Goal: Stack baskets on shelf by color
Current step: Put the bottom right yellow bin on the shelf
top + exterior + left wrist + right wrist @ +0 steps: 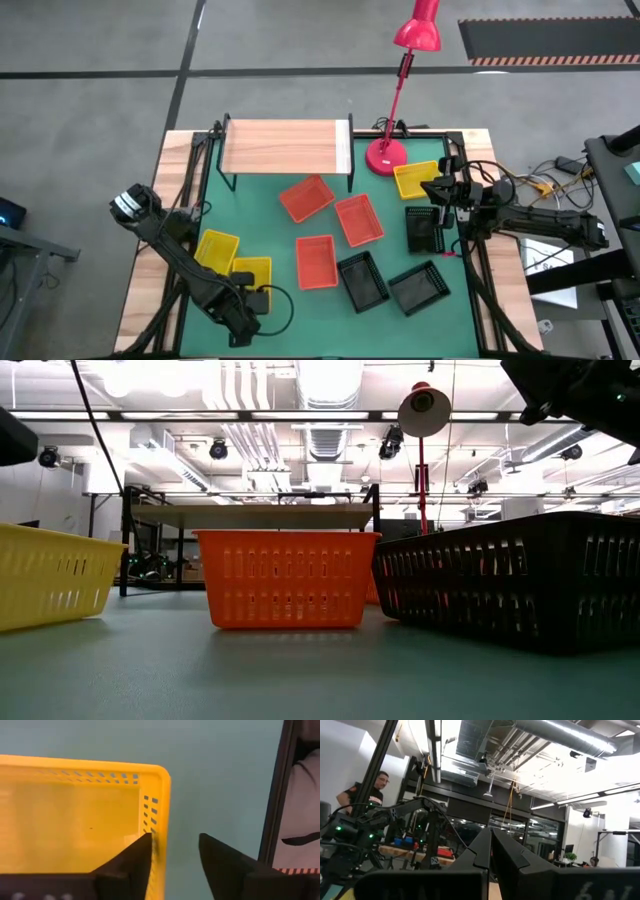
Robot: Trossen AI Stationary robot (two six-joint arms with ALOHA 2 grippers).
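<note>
**Left end effector poised at a yellow basket's wall; shelf bare**

From above: your left end effector [250,300] sits at the near left of the green bench [270,240], at the near yellow basket [251,271], whose mate [217,247] touches it on the far side. A third yellow basket [414,179] lies well apart on the right, by the red lamp [387,155]. Three red baskets [306,198] cluster mid-bench, and three black ones [362,280] lie near right. The wooden shelf [285,146] stands at the far edge with nothing on top. Your right end effector [441,189] waits by the far-right yellow basket.

From bench height: a red basket [287,578] sits centre, a yellow one [55,575] to one side and a black one [520,585] to the other, with the shelf [265,515] behind them. No end effector shows clearly.

From the left wrist: the left end effector [175,855] is released, fingers parted. One finger lies inside the yellow basket [75,820], against its side wall; the other hangs outside over bare bench. The wall sits within the gap, nearer the inside finger.

From the right wrist: the right end effector [491,845] is clenched on nothing, pointing out into the room.

My judgement: the task is at its start, with the first yellow pick under way. Next you would need to centre the wall between the fingers, close, then lift clear and carry to the shelf.
</note>
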